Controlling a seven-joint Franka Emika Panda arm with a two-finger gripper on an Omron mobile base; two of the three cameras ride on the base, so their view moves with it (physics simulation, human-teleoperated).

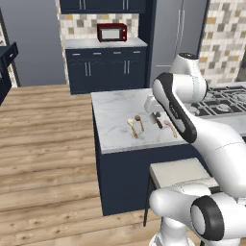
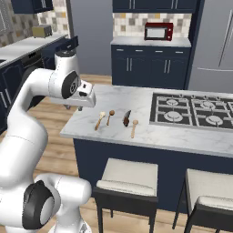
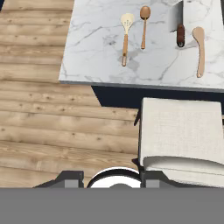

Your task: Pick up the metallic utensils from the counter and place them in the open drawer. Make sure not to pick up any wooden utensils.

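Nearest us stands a cushioned stool, tucked against the navy base of the counter. Our fingers hang high above floor and stool, well apart from the utensils; they are spread apart. On the marble, near its front edge, four utensils lie in a row: a slotted wooden spoon at the left, a darker wooden spoon just beside it, a dark-handled metallic utensil right of that, and a pale wooden spatula at the right end.
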